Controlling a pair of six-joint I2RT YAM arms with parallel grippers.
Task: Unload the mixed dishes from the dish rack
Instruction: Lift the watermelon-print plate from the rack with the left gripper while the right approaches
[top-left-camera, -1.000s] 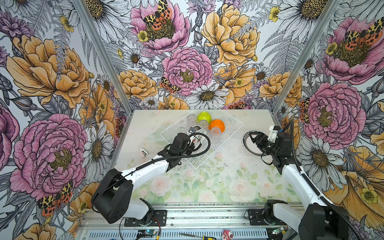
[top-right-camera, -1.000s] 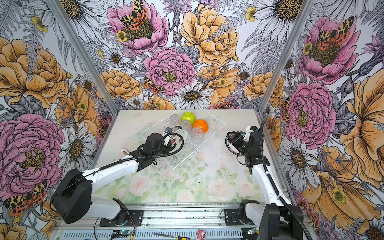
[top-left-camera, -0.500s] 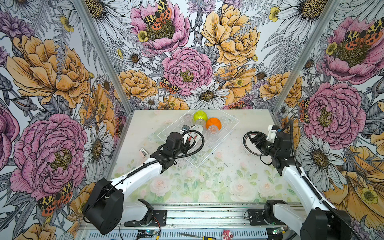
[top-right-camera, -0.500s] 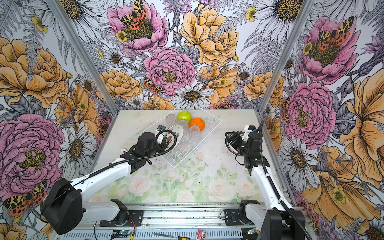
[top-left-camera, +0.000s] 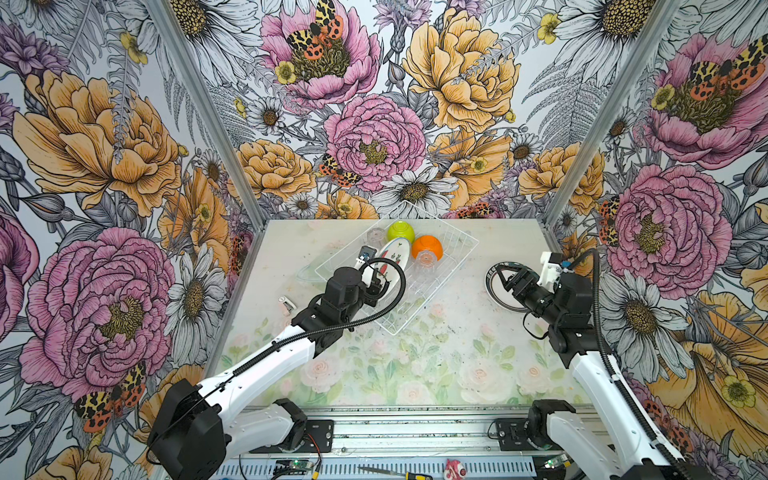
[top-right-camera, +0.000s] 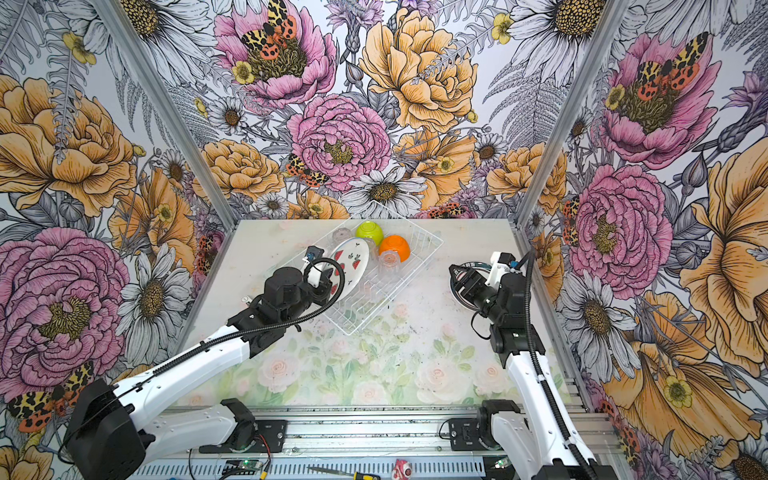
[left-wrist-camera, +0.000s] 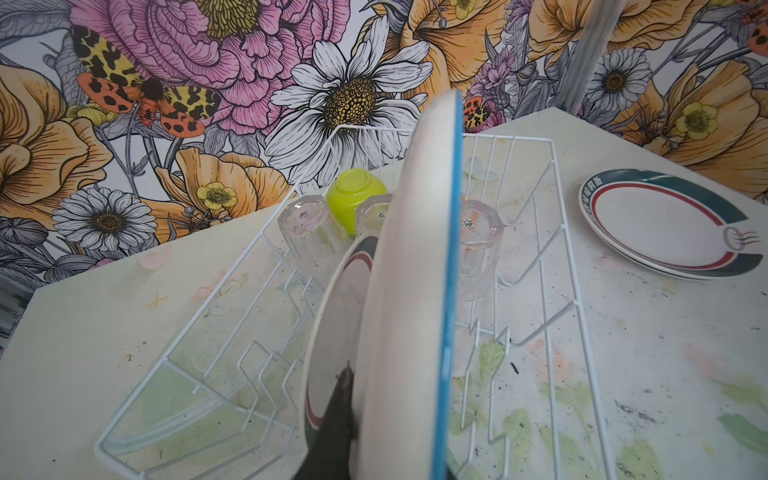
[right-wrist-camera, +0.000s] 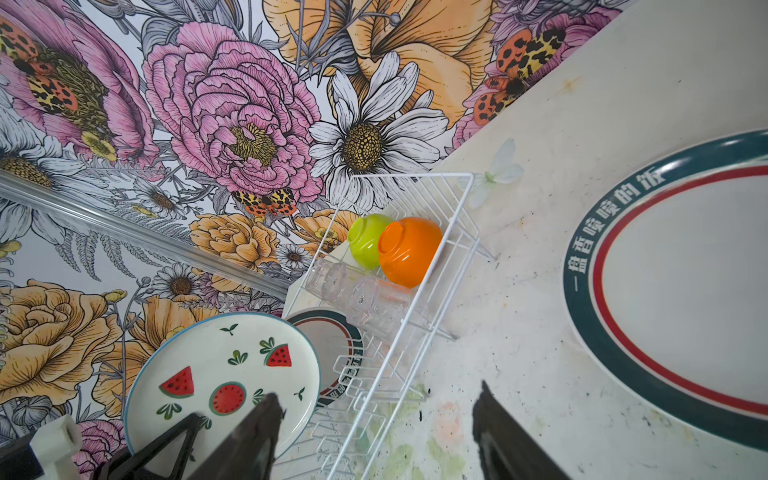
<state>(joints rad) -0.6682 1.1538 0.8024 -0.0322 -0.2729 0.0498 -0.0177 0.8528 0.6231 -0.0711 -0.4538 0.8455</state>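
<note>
Watermelon plate (top-right-camera: 351, 262), blue-rimmed, upright in clenched left pincer (top-left-camera: 376, 281); right pincer (right-wrist-camera: 378, 392) agape.

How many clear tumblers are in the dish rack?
3, all in the dish rack. One tumbler stands beside the lime-green bowl; a second tumbler peeks from behind the held plate; a third tumbler stands past that plate. The plate may hide more.

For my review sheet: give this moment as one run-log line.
left gripper: shut on blue-rimmed white watermelon plate | right gripper: open, by teal-and-red-banded white plate on table
</note>
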